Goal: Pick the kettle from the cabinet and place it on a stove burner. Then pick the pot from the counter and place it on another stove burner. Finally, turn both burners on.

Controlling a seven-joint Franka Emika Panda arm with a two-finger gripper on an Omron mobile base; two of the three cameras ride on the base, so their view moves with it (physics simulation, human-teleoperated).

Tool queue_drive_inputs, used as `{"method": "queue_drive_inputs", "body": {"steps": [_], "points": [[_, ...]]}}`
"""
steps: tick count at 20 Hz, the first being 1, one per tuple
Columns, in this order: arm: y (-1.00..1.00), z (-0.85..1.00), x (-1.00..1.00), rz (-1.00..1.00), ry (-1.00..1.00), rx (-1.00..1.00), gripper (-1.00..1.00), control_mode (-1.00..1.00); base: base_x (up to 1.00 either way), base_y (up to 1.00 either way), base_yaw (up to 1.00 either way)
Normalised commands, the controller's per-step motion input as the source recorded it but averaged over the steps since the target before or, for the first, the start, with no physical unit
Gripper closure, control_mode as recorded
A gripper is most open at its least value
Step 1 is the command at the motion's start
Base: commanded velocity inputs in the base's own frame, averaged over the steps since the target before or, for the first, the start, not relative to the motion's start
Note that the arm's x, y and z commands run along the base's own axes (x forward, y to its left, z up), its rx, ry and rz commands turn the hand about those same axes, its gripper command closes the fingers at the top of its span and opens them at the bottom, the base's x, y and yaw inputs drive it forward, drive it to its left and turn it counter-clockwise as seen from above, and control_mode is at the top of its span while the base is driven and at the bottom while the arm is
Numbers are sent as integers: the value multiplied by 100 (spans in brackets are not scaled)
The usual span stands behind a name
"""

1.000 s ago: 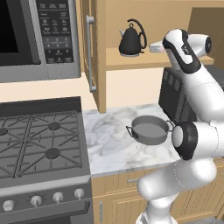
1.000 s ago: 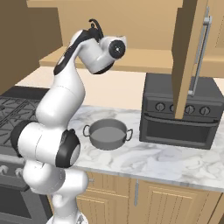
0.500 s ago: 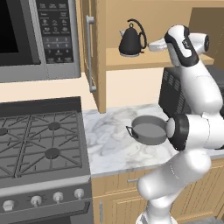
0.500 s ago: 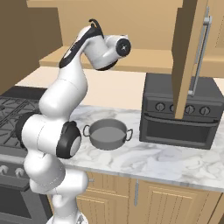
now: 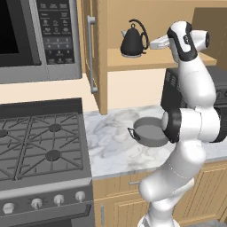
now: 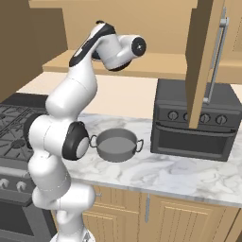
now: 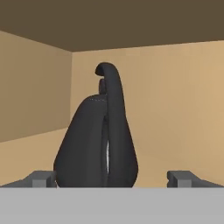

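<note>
Glossy black cone-shaped kettle (image 7: 96,144) with arched loop handle, between the spread claw (image 7: 113,178) tips.

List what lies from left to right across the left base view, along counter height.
Grey gas range with black grates → white marble countertop with grey veining → shallow grey metal pot → white robot arm.
</note>
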Motion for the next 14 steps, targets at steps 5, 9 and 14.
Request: {"method": "queue_drive_inputs", "body": {"steps": [5,9,14], "points": [[0,2,24,6,4,0,-100,-100,0,0,0],[0,0,22,6,3,0,-100,-100,0,0,0],[0,0,18,5,3,0,-100,-100,0,0,0]]}}
